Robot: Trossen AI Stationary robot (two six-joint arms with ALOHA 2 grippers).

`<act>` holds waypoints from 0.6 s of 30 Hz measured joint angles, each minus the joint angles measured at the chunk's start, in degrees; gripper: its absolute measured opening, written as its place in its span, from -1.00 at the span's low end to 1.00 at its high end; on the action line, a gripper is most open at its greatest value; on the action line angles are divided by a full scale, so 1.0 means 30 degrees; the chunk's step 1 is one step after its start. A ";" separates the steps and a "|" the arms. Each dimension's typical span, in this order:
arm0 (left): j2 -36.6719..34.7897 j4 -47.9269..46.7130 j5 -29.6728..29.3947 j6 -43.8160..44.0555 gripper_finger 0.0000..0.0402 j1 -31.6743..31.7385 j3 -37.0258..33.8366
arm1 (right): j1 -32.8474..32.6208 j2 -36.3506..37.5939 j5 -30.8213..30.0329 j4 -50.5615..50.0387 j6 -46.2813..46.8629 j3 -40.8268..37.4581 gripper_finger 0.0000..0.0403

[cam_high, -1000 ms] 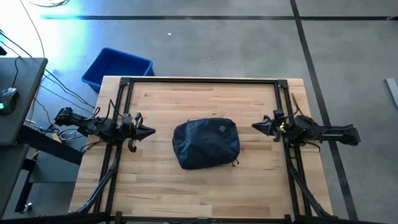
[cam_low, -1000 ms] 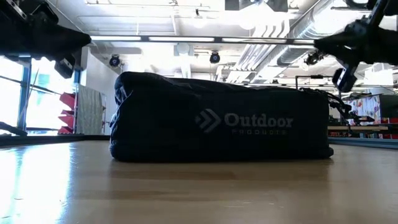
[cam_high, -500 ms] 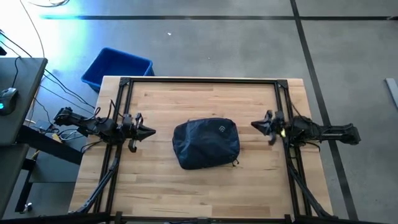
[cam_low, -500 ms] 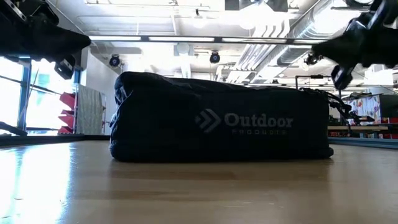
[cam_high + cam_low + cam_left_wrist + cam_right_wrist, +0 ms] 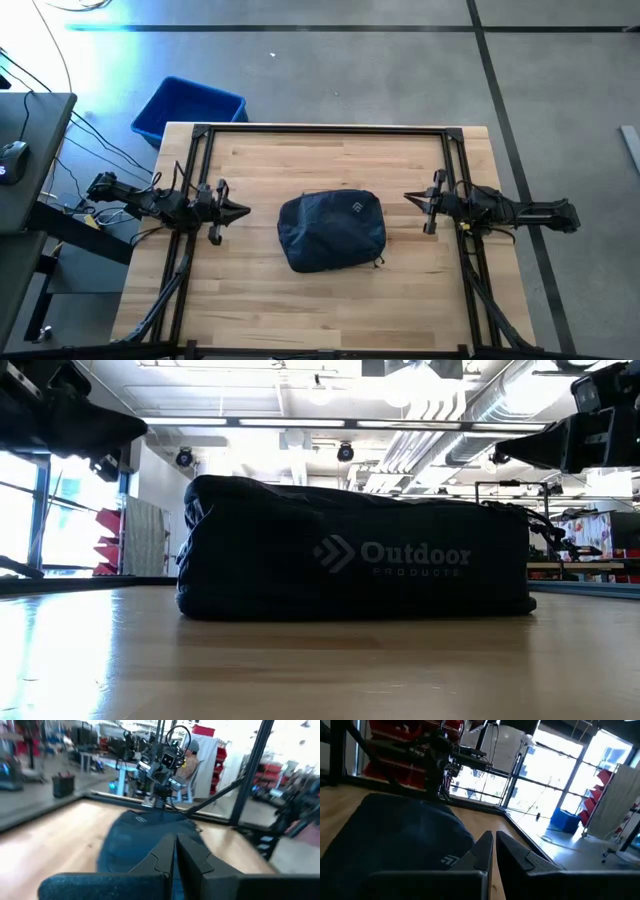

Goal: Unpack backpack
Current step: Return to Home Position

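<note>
The left fingers (image 5: 238, 211) and right fingers (image 5: 415, 200) are each pressed together on nothing, tips pointing inward at the backpack (image 5: 330, 230). It lies flat at the middle of the bench (image 5: 300, 310) between them, touched by neither. Its long axis runs roughly from one arm to the other, logo end toward the right fingers, which appear slightly nearer. Both arms are drawn back and level above the bench's side edges, so any reach would probably go straight inward.
</note>
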State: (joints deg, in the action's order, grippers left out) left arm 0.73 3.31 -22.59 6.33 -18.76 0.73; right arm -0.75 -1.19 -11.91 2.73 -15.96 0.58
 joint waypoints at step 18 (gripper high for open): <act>0.0000 0.0029 -0.0236 0.1201 -1.00 0.0000 0.0000 | -0.0015 -0.0125 0.5894 -0.0355 0.9207 -0.0007 -0.96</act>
State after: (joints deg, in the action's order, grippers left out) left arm 0.73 3.40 -23.30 9.93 -18.76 0.73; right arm -0.80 -1.56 5.77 1.66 11.67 0.56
